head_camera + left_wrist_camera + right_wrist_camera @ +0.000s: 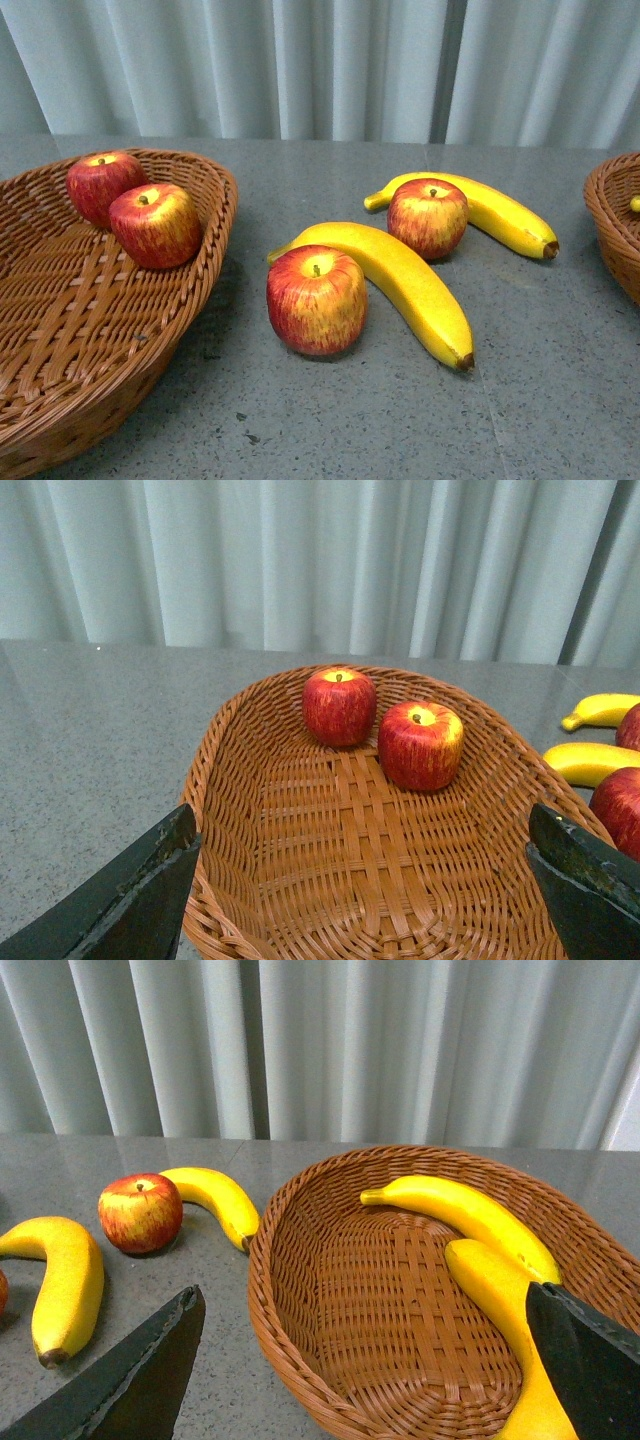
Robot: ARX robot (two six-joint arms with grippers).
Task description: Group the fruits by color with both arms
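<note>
On the table [560,400], the far apple [428,217] hides part of the far banana [500,215]; the near apple [316,300] and near banana [410,285] lie closer. The front view crops the right basket [605,205]; the right wrist view shows two bananas [465,1210] [500,1295] inside it. The left gripper [362,825] and right gripper [362,1300] have their jaws wide and empty.

The left gripper [362,825] and right gripper [365,1305] hover with fingers [140,890] spread wide.
</note>
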